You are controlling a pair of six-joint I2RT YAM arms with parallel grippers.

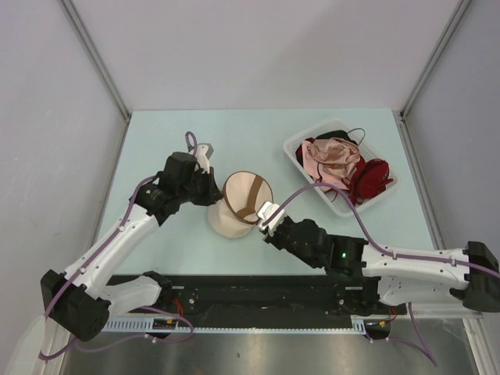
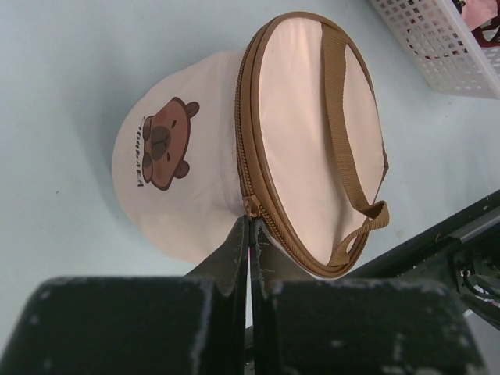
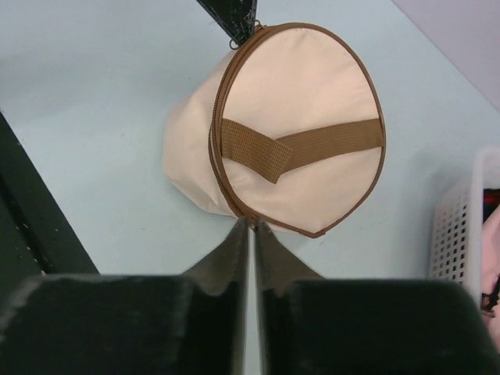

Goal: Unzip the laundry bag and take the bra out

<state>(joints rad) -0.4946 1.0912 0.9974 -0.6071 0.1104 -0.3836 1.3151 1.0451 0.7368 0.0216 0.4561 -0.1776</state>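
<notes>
The laundry bag (image 1: 241, 206) is held up tilted above the table, a beige round pouch with a brown strap (image 3: 312, 144) across its flat face. Its brown zipper (image 2: 244, 117) runs closed around the rim. My left gripper (image 1: 217, 194) is shut at the bag's left rim, its tips (image 2: 251, 226) pinched just under the zipper slider (image 2: 251, 207). My right gripper (image 1: 262, 221) is shut on the zipper seam at the near right rim (image 3: 252, 226). In the right wrist view the left fingertips (image 3: 233, 17) show on the bag's opposite side. The bra is still in the closed bag.
A white perforated basket (image 1: 301, 156) stands at the back right with a pink garment (image 1: 332, 158) and a red-and-black garment (image 1: 369, 178) in it. Its wall shows in both wrist views (image 2: 437, 39) (image 3: 457, 234). A dark rail (image 1: 258, 293) runs along the near edge.
</notes>
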